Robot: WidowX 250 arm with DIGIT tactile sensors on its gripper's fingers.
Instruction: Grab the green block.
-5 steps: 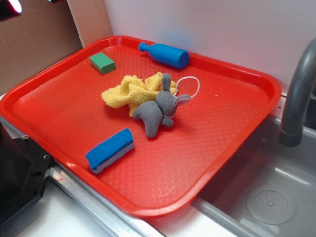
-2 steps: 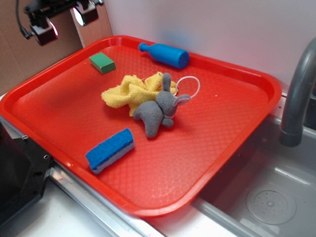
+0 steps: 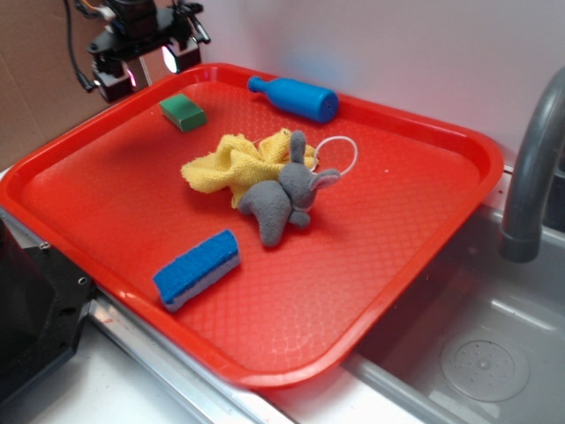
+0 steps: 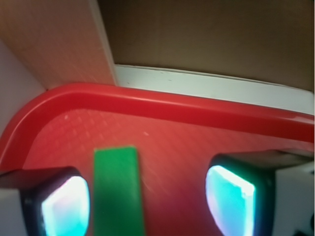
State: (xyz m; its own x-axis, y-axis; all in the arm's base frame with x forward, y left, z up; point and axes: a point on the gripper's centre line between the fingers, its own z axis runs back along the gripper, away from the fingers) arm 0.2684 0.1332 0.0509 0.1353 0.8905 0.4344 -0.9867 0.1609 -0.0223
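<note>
- The tray [image 3: 388,265] is lying flat beside the sink [image 3: 494,353], taking up most of the exterior view; its red floor is patterned and its rim is raised all round. In the wrist view the tray [image 4: 197,147] is showing one rounded corner and a stretch of rim.
- The sink is sitting to the tray's right, with a grey tap [image 3: 534,168] curving up over it.
- The gripper [image 3: 147,65] is hanging above the tray's far left corner, just beyond the block and apart from it. Its two pads are standing well apart, so it is open and holding nothing. In the wrist view the gripper [image 4: 147,194] is showing a glowing pad at each lower corner.
- The cloth [image 3: 231,163], yellow and crumpled, is lying near the tray's middle.
- The rabbit [image 3: 281,200], a grey soft toy, is resting against the cloth's near edge, touching it.
- The bottle [image 3: 294,96], blue, is lying on its side along the far rim.
- The sponge [image 3: 197,268], blue over white, is lying toward the tray's near left side, well apart from the rest.
- The block [image 3: 183,112], green, is lying flat on the tray floor near the far left corner, between the gripper and the cloth. In the wrist view the block [image 4: 118,191] is sitting between the two pads, closer to the left one, and I cannot tell whether it is touching that pad.
</note>
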